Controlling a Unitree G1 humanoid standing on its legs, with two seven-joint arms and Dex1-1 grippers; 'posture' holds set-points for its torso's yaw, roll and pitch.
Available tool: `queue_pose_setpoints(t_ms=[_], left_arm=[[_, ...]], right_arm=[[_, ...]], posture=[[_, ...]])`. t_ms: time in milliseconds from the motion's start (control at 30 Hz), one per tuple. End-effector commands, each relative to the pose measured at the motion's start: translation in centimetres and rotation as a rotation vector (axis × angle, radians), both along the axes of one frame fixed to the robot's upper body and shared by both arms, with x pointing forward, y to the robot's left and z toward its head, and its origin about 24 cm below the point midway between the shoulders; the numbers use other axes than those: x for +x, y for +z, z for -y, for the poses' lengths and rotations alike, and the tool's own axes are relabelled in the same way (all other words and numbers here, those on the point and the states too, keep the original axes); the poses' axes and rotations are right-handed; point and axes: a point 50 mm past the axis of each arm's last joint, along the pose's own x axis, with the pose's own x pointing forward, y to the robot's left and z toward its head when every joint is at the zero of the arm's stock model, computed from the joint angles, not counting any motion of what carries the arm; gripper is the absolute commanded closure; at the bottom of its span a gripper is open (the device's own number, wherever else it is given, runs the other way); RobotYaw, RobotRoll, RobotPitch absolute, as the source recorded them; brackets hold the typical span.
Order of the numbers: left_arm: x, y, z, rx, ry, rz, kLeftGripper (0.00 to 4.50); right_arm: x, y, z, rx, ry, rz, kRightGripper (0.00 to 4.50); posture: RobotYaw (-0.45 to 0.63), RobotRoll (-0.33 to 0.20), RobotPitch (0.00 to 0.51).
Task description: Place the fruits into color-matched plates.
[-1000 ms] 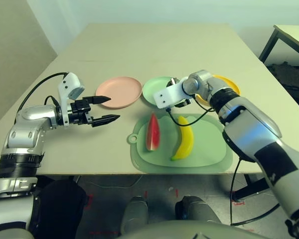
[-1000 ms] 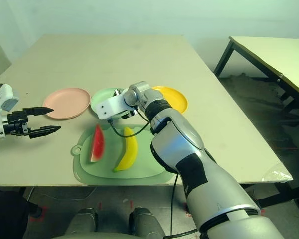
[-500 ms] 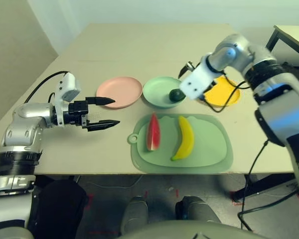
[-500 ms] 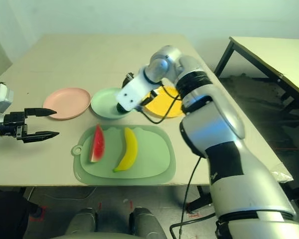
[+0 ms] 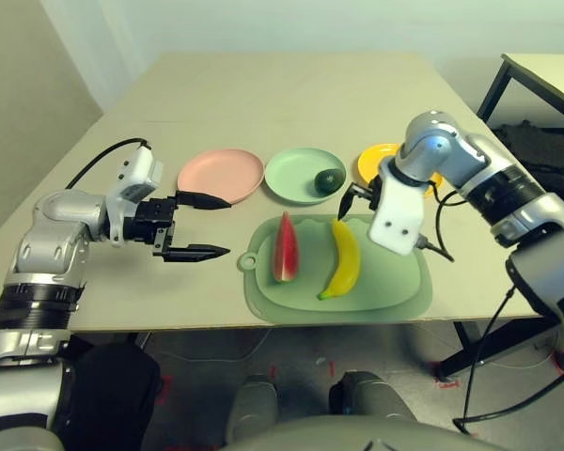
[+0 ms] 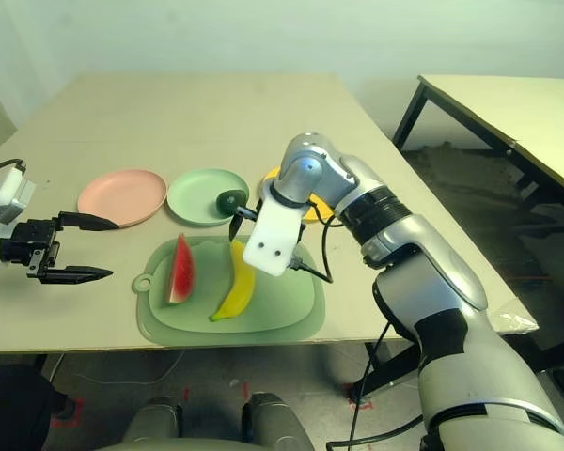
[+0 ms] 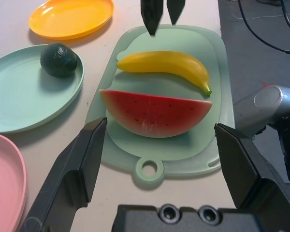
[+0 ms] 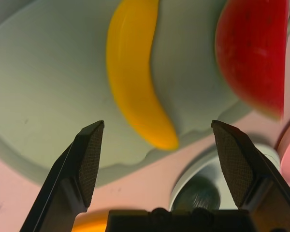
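Avocado point(image 5: 328, 180) in mint green plate point(image 5: 296, 176); both grippers' jaws wide apart, empty, right gripper point(image 5: 346, 199) above banana point(image 5: 342, 259).

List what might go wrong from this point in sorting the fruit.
1. The right pincer hangs open over the far end of the banana, not its middle; gripped there, the curved fruit may swing or slip.
2. The watermelon lies close beside the banana on the mat, so a finger could nudge it.
3. The avocado sits near the green plate edge; a knock might roll it out.

Avocado point(image 5: 329, 180) in middle plate point(image 5: 296, 175); watermelon point(image 5: 284, 248) left of banana point(image 5: 341, 260) on mat point(image 5: 395, 282)
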Motion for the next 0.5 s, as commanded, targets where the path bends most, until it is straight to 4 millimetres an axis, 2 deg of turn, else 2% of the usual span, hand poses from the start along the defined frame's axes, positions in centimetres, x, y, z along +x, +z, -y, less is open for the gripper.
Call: queue_pose_setpoints(t_ms=[33, 500], left_arm=[[-0.3, 0.1, -0.1, -0.014, 0.02, -0.001, 0.0], [-0.4, 0.4, 0.3, -0.004, 0.009, 0.008, 0.0]], right_arm=[[-0.1, -1.5, -0.5, -0.029, -0.024, -0.038, 0.03], [0.0, -5.4, -0.1, -0.148, -0.089, -0.075, 0.03]], posture=[[0.11, 0.0, 0.0], [0.12, 0.0, 0.0]])
